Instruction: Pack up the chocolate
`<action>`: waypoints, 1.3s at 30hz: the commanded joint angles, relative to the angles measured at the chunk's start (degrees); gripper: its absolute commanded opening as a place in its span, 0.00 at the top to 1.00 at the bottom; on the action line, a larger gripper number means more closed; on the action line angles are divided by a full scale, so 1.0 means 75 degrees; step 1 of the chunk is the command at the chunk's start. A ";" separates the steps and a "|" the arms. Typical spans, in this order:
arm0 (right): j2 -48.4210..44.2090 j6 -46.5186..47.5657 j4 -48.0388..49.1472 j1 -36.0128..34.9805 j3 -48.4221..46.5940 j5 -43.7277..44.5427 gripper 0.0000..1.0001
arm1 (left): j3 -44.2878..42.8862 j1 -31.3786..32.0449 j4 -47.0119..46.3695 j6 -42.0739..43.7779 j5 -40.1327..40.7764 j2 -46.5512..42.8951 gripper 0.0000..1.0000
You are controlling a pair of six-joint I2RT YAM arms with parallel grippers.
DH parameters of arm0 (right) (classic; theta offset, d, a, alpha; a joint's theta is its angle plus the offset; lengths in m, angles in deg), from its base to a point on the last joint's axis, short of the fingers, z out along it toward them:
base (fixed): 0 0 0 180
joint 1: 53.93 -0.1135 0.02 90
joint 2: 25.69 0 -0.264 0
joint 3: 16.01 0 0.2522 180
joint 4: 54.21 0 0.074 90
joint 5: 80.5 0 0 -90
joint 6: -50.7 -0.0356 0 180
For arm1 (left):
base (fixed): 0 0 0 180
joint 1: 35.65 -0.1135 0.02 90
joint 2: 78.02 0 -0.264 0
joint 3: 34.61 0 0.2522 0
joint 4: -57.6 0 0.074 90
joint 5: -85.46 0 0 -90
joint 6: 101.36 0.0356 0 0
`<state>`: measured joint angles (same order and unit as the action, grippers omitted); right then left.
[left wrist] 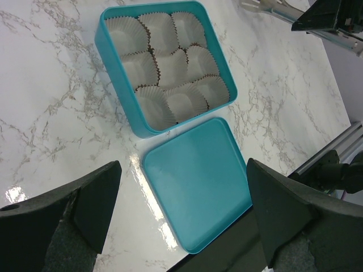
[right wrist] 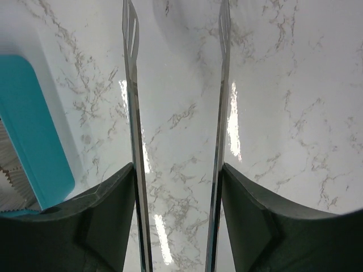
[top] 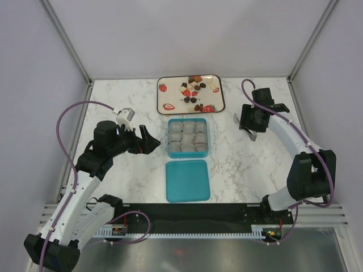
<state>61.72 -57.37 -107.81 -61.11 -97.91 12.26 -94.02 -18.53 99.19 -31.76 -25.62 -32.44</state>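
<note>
While neither arm holds anything yet, most of the risk lies in the reach to the tray. At 9 o'clock from the box [top: 188,154], the left fingers [top: 148,140] are spread wide with nothing between them. They point across the desk [top: 130,93] at the box, so a careless sweep could shove it onto the lid [top: 188,180], which lies just at its 6 o'clock.

The paper cups [left wrist: 170,62] in the box look light and crowded. A piece pressed in too hard could crush one or drag its neighbour out of place.

All the chocolate [top: 193,89] sits on the tray [top: 173,95] at 12 o'clock from the box, in a tight cluster among printed strawberries. That closeness invites knocking one piece aside while closing on another, or pinching at a picture.

At 2 o'clock from the box, the right fingers [top: 245,127] are thin blades, parted and empty over bare marble. I judge such narrow tips could flick a small rounded piece away, and if both arms reach for the tray together they may collide.
</note>
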 commanded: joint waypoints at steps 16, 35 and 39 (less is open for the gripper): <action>0.1128 0.0381 -0.0537 -0.1667 -0.2878 -0.0357 0.43 | 0.0250 0.0060 0.0308 0.0236 0.0116 -0.0464 0.01; 0.3590 0.0346 -0.0267 -0.2336 -0.4603 0.0030 0.52 | 0.0262 0.0049 0.0320 0.0259 0.0104 -0.0359 0.01; 0.3649 0.0299 -0.0173 -0.2336 -0.4555 -0.0052 0.53 | 0.0262 0.0049 0.0320 0.0260 0.0127 -0.0347 0.01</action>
<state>88.69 -54.52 -111.24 -78.51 -130.74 11.08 -92.05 -18.26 101.73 -31.70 -24.57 -35.13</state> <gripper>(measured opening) 0.482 0.988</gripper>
